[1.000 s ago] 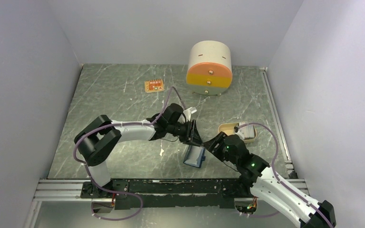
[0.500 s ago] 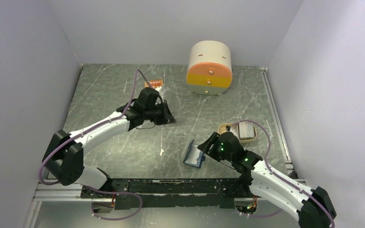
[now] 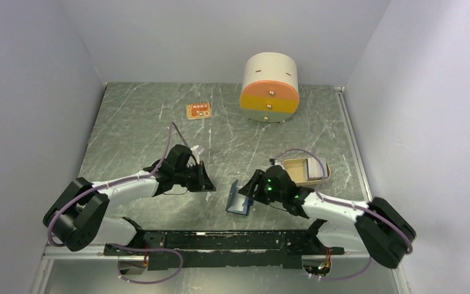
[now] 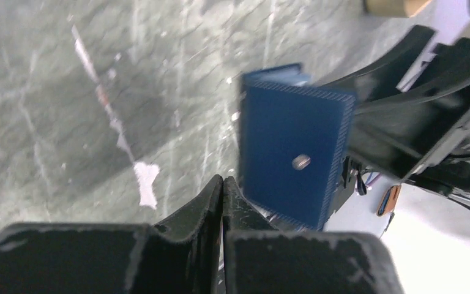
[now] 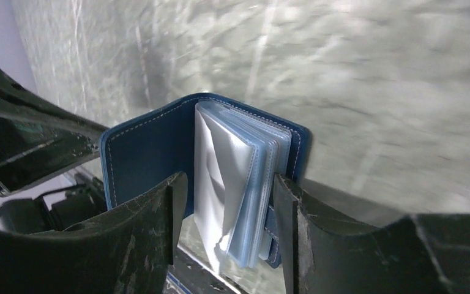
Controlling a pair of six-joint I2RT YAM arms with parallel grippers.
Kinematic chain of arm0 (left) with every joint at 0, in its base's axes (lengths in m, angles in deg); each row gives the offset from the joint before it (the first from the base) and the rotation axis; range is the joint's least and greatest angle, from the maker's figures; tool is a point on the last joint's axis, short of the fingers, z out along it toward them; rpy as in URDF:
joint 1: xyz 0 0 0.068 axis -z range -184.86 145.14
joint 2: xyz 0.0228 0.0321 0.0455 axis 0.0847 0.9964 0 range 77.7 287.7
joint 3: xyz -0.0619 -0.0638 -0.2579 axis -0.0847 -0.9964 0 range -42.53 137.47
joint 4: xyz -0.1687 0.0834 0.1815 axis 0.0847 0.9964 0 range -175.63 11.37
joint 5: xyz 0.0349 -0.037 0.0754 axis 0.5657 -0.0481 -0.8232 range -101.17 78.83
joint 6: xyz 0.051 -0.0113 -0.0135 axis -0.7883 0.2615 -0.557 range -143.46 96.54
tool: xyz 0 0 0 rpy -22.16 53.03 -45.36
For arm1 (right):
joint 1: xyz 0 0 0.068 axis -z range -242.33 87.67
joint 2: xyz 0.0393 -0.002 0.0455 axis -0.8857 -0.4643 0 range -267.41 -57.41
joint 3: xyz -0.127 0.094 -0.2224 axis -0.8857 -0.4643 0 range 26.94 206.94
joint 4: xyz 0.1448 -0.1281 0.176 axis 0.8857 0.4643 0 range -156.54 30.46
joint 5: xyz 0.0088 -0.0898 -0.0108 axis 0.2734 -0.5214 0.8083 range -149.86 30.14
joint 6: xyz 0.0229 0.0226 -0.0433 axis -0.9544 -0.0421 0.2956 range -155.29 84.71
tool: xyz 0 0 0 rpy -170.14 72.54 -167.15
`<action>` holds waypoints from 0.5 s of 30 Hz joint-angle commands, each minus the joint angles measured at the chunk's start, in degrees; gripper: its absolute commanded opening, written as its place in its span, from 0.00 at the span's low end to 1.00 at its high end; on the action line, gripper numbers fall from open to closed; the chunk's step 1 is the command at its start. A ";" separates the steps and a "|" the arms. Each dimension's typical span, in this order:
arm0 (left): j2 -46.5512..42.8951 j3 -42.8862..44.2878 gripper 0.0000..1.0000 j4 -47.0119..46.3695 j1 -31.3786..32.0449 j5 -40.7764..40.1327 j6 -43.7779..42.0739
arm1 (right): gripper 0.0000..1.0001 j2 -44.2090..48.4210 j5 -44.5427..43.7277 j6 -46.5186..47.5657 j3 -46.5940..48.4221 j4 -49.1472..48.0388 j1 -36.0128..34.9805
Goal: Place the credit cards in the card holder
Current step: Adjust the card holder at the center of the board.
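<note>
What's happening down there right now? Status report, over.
Left tool shut, empty. Right tool nudges card holder, standing open. No card in either tool.

Both arms share one build: the left arm (image 3: 128,185) and the right arm (image 3: 336,208) have glossy white shells on the long links and bulky matte black housings at the joints. A thin mauve cable (image 3: 171,131) loops free of the left arm, and a matching cable (image 3: 294,152) arcs over the right. Small green lights (image 3: 269,185) glow on the right arm's black wrist housing. The left tool (image 4: 222,184) and the right tool (image 5: 229,196) are black throughout. Each has two flat, tapering fingers (image 5: 153,233) whose edges are scuffed pale grey. Both bases bolt to a black rail (image 3: 220,239) along the near edge of the surface.
</note>
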 commanded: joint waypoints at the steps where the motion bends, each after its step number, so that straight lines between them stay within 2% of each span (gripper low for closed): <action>1: -1.71 1.13 0.09 -4.30 -0.58 2.95 -3.57 | 0.57 -9.33 0.98 2.04 7.25 -8.02 -4.44; 3: -2.93 0.04 0.09 -4.30 -0.58 2.34 -3.42 | 0.57 -14.56 1.28 4.97 12.55 -6.24 -5.66; 5: -3.93 0.26 0.11 -2.41 -0.51 1.42 -4.25 | 0.58 -16.52 0.78 8.65 17.18 -0.41 -5.77; 9: -5.29 2.65 0.23 4.14 1.31 -1.95 -7.20 | 0.59 -13.24 -1.44 16.08 19.16 7.64 -5.59; 12: -4.12 5.03 0.25 6.20 4.15 -4.99 -7.25 | 0.59 -9.12 -4.37 15.32 19.24 15.61 -5.18; 15: -0.34 6.14 0.25 4.20 5.98 -3.96 -5.70 | 0.54 -5.67 -3.28 12.69 16.54 14.73 -5.17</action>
